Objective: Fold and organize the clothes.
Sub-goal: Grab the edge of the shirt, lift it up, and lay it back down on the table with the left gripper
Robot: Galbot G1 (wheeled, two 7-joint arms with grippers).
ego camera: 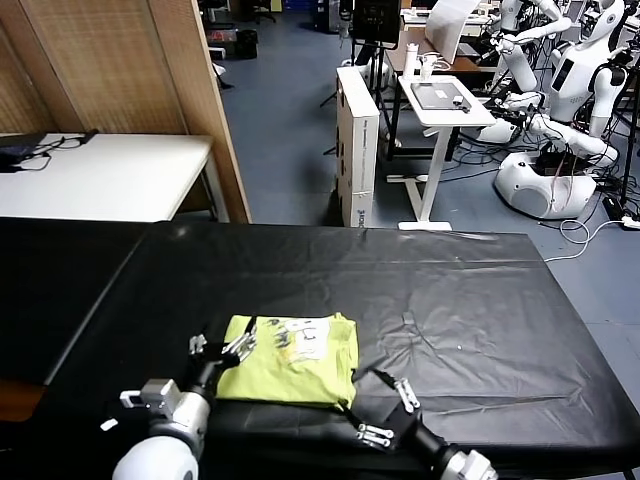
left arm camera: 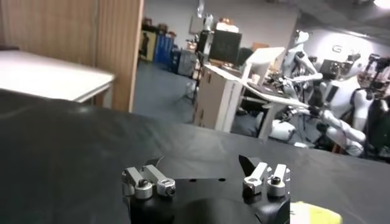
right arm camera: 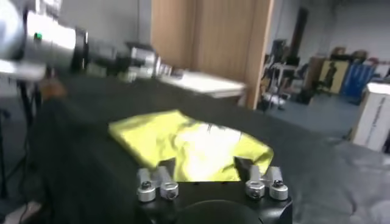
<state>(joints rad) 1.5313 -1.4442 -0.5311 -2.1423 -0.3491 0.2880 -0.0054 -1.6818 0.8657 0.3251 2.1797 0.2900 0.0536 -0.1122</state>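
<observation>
The lime yellow-green T-shirt (ego camera: 292, 360) lies folded into a compact rectangle on the black table (ego camera: 450, 300), near its front edge, with a whitish print facing up. My left gripper (ego camera: 222, 346) is open at the shirt's left edge, holding nothing. My right gripper (ego camera: 366, 396) is open just off the shirt's right front corner, also empty. In the right wrist view the shirt (right arm camera: 183, 143) lies just beyond the open gripper (right arm camera: 204, 165), and the left arm (right arm camera: 61, 42) shows behind it. The left wrist view shows the open left gripper (left arm camera: 200, 167) over bare table, with a corner of the shirt (left arm camera: 314, 213) beside it.
A white table (ego camera: 110, 175) and a wooden partition (ego camera: 190, 90) stand behind on the left. A white cabinet (ego camera: 358, 140), a small desk (ego camera: 440, 100) and other white robots (ego camera: 560, 120) stand beyond the table's far edge.
</observation>
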